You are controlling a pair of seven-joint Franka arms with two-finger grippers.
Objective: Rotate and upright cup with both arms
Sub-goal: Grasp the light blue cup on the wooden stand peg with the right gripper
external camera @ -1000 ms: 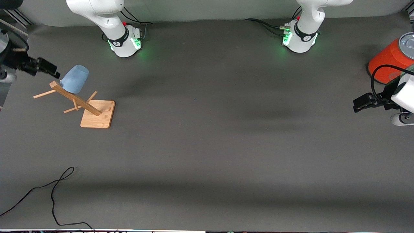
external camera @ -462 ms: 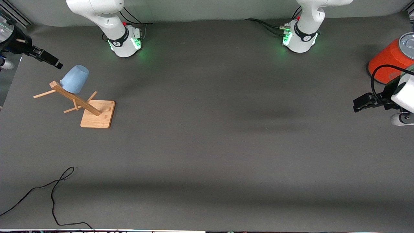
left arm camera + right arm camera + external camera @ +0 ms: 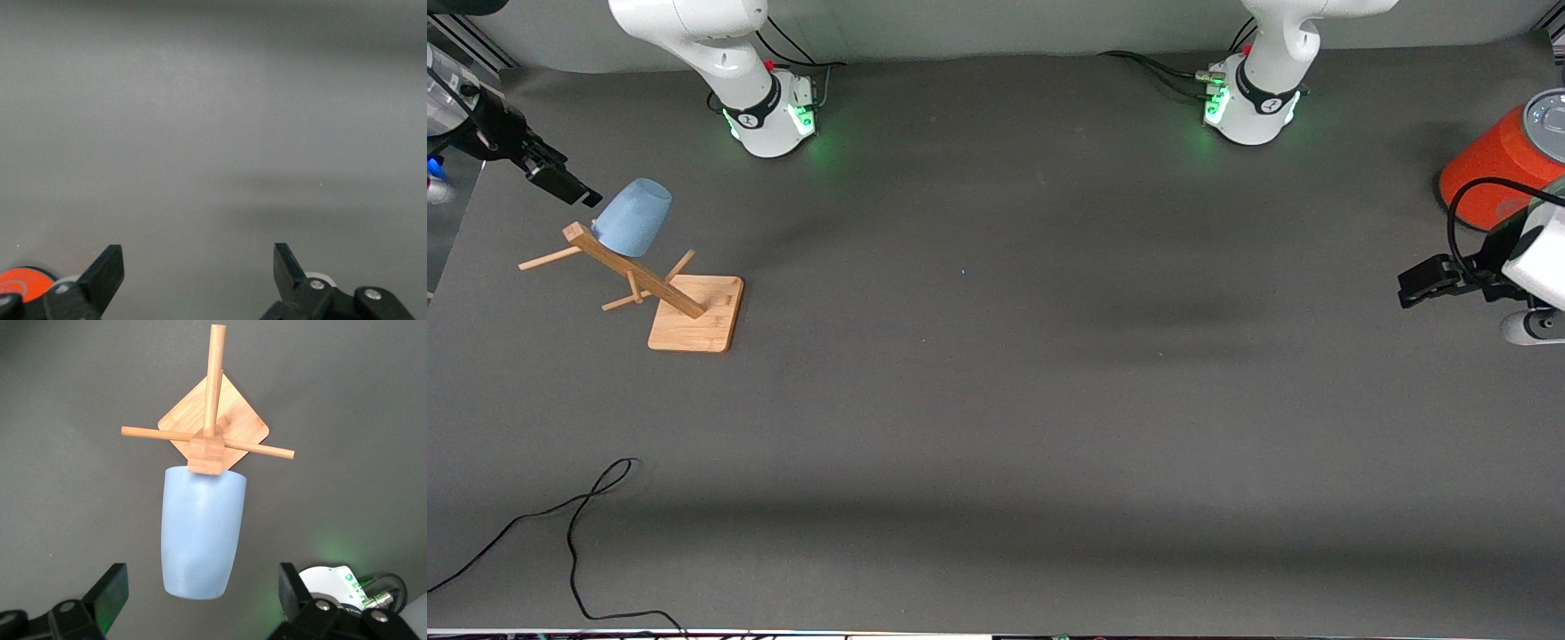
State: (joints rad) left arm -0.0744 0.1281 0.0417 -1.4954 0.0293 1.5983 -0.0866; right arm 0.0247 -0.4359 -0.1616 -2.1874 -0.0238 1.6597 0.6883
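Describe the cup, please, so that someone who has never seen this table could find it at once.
Find the wooden rack at the right arm's end of the table, its square base carrying a post with thin pegs. The cup hangs upside down on a peg near the post's top. It is the only light-blue thing: a plain, tapered tumbler without a handle.

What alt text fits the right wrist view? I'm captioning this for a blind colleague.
A light-blue cup hangs upside down on a peg of a wooden rack, straight below the right claw, whose fingers are open on either side of it. Dark grey table lies underneath.
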